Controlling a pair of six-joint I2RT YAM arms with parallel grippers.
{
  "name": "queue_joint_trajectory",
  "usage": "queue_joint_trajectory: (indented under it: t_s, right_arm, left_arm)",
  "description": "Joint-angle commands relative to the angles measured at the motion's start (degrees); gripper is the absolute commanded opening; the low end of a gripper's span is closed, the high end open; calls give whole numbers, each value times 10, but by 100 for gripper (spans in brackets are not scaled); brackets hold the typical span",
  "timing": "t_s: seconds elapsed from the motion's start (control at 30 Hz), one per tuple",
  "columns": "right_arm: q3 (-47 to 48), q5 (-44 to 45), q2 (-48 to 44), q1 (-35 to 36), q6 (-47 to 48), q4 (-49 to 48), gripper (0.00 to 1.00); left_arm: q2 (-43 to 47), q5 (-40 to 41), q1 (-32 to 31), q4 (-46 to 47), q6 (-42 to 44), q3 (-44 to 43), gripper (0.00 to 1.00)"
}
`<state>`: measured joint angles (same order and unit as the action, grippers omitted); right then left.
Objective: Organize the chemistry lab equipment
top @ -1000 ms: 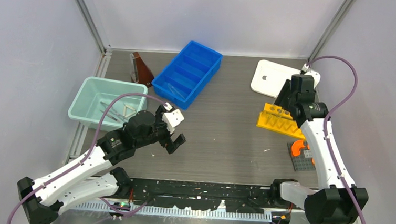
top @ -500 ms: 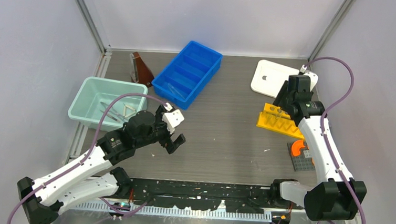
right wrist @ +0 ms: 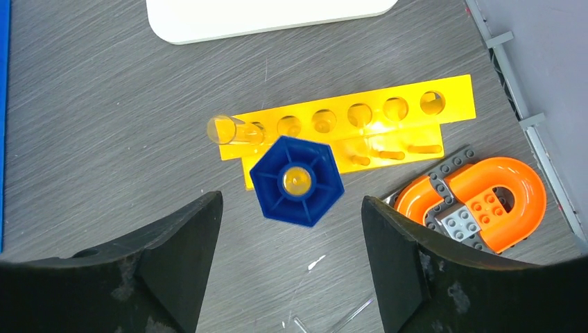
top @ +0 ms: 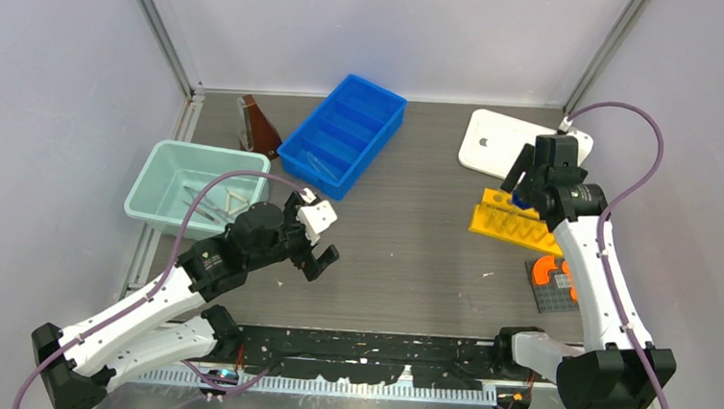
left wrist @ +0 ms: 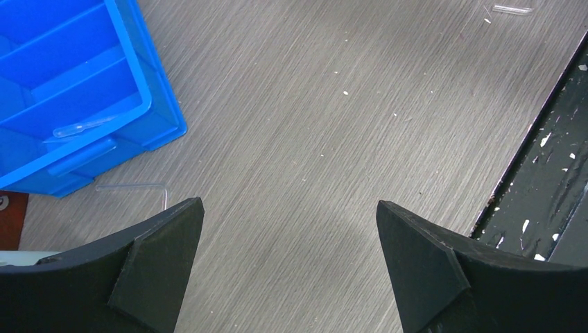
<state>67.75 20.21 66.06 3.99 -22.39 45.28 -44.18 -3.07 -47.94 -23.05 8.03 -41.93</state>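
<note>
Spreading wider than 1 second ago, the right end effector (right wrist: pixel 291 208) is releasing the blue-capped tube (right wrist: pixel 297 180), its jaws flanking the cap without touching. The tube is standing in the yellow holed rack (right wrist: pixel 409 114) at 3 o'clock on the grey wood-grain bench (top: pixel 414 237). The left end effector (left wrist: pixel 288 208) is staying released at 7 o'clock, gripping nothing. White walls and aluminium posts are enclosing the bench.

Right, near on counter (top: pixel 413 247): orange curved brick (top: pixel 551 269) atop grey studded plate (top: pixel 552 297). Far centre: blue divided tray (top: pixel 378 143). Left: teal tub (top: pixel 148 182).
</note>
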Motion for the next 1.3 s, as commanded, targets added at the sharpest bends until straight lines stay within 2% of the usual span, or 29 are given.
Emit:
queue_joint_trajectory:
  t_s: [0.0,0.13,0.23,0.33,0.43,0.57,0.67,0.73,1.03,1.27]
  right_arm:
    - [40,-8,-21,-1,-8,31,80]
    - [65,-47,-35,-1,-10,59,78]
    - [89,-79,-49,-1,-10,75,77]
    - [101,-144,-70,2,-17,68,75]
    - [113,-200,-82,17,-30,52,73]
    - [113,-259,-93,35,-46,31,72]
    - [95,-278,-98,52,-50,13,72]
    - [84,-281,-101,63,-49,7,72]
    - [44,-311,-133,80,-45,-11,72]
    - [37,-314,-154,80,-41,-9,72]
  left_arm:
    - [6,2,-3,1,14,1,100]
    - [10,12,-3,-11,20,0,100]
    - [9,34,-4,-59,28,-25,100]
    - [-3,105,-3,-87,10,-57,100]
    - [-13,182,-2,-65,-27,-56,100]
    - [-42,227,6,-49,-74,-63,100]
    - [-88,272,27,-45,-140,-85,100]
    - [-123,275,48,-41,-174,-102,94]
    - [-267,318,117,8,-278,-142,55]
    - [-357,288,151,64,-287,-140,53]
